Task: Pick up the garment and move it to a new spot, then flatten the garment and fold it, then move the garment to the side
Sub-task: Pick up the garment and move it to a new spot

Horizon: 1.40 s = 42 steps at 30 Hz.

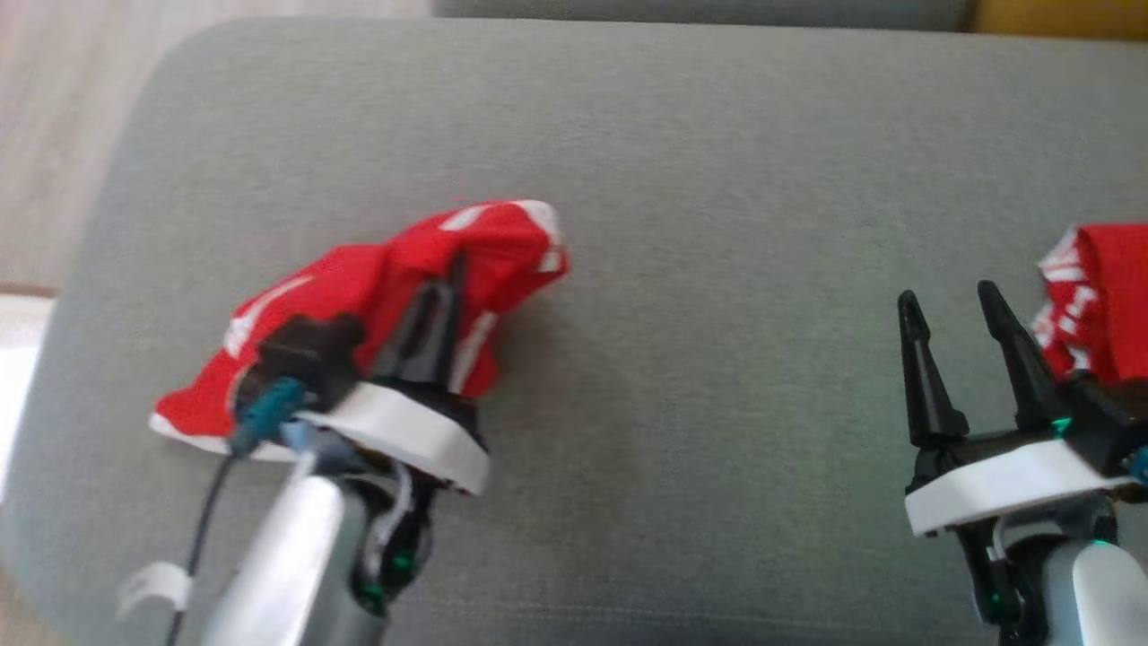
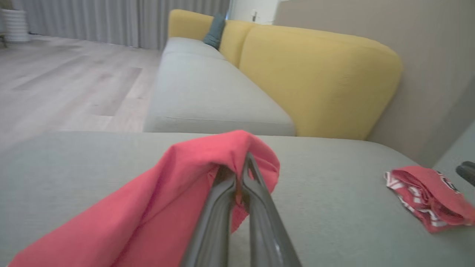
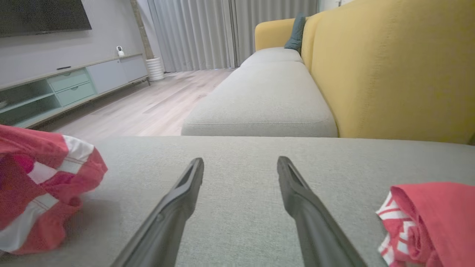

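Our left gripper [image 1: 456, 269] is pinched tight on a fold of the red garment [image 1: 341, 278], bunched at the left of the grey cushion [image 1: 717, 161]. Our right gripper [image 1: 949, 301] is spread wide and empty — just beside a second red bundle [image 1: 1108, 278].

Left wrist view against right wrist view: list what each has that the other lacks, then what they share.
Left wrist view, not the right: the left gripper shut on a fold of the red garment. Right wrist view, not the left: the right gripper spread open over the grey cushion, a low cabinet, a dark screen. Both: that garment, a second red garment, the cushion, the yellow backrest, a teal pillow, curtains.
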Motion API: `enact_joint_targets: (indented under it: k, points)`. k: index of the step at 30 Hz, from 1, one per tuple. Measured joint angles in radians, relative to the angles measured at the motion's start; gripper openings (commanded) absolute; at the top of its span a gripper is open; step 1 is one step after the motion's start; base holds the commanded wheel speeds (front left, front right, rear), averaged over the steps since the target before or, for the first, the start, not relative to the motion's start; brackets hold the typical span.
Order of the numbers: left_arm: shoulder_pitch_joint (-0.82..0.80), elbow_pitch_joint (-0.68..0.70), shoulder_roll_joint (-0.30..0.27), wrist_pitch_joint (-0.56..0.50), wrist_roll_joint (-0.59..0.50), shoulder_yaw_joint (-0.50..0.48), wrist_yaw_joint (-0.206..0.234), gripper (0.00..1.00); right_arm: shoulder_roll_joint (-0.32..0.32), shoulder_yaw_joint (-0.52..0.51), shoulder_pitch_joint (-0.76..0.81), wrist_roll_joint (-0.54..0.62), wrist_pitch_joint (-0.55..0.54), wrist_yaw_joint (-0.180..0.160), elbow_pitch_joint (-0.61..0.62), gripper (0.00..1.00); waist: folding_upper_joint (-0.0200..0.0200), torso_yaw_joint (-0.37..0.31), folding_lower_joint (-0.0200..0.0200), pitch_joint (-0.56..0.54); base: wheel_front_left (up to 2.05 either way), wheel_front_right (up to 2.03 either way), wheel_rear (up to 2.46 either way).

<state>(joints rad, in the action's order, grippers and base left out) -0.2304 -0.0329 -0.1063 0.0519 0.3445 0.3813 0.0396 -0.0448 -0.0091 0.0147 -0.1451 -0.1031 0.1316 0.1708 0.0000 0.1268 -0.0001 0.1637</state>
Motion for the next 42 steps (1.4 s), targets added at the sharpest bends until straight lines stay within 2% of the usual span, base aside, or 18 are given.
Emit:
enact_joint_targets:
  k: [11, 18, 19, 20, 26, 29, 32, 35, 36, 42]
  points:
    - [-0.054, -0.067, 0.049, 0.014, 0.011, 0.201, -0.050, 0.00, 0.000, -0.004, -0.002, -0.024, 0.030, 0.000, -0.008, 1.00, 0.0000, -0.167, 0.0000, 0.062, 0.00, 0.00, 0.00]
    - [-0.047, -0.170, 0.048, -0.034, 0.055, 0.329, -0.090, 0.00, 0.000, 0.000, -0.004, -0.033, 0.057, 0.000, -0.034, 1.00, 0.0000, -0.224, 0.0001, 0.118, 0.00, 0.00, 0.00]
    - [-0.043, -0.180, 0.048, -0.040, 0.057, 0.347, -0.097, 0.13, 0.000, 0.000, -0.004, -0.033, 0.059, 0.000, -0.041, 1.00, 0.0000, -0.227, 0.0001, 0.121, 0.00, 0.00, 0.00]
    - [-0.040, -0.191, 0.048, -0.052, 0.065, 0.362, -0.103, 1.00, 0.000, 0.000, -0.004, -0.033, 0.060, 0.000, -0.048, 1.00, 0.0000, -0.227, 0.0002, 0.120, 0.00, 0.00, 0.00]
    - [-0.041, -0.158, 0.040, -0.032, 0.058, 0.451, -0.141, 1.00, 0.000, 0.006, -0.005, -0.037, 0.064, 0.000, -0.077, 1.00, 0.0000, -0.207, 0.0001, 0.078, 0.00, 0.00, 0.00]
    - [-0.041, -0.087, -0.002, 0.033, 0.012, 0.449, -0.136, 1.00, 0.000, 0.009, -0.004, -0.030, 0.063, 0.000, -0.083, 1.00, 0.0000, -0.186, 0.0001, 0.041, 0.00, 0.00, 0.00]
    - [-0.040, -0.049, -0.034, 0.079, -0.002, 0.405, -0.093, 1.00, 0.000, 0.012, -0.004, -0.029, 0.054, 0.000, -0.084, 1.00, 0.0000, -0.168, 0.0001, 0.015, 0.00, 0.00, 0.00]
    - [-0.040, -0.025, -0.053, 0.116, 0.000, 0.327, -0.032, 1.00, 0.000, 0.011, -0.002, -0.027, 0.046, 0.000, -0.086, 1.00, 0.0000, -0.149, 0.0001, -0.008, 0.00, 0.00, 0.00]
    - [-0.039, -0.025, -0.067, 0.132, 0.004, 0.269, 0.009, 1.00, 0.000, 0.011, -0.002, -0.025, 0.042, 0.000, -0.086, 1.00, 0.0000, -0.135, 0.0001, -0.022, 0.00, 0.00, 0.00]
    - [-0.021, -0.044, -0.116, 0.176, 0.046, 0.108, 0.094, 1.00, 0.000, 0.007, 0.006, -0.021, 0.024, 0.000, -0.086, 1.00, 0.0000, -0.097, 0.0001, -0.049, 0.00, 0.00, 0.00]
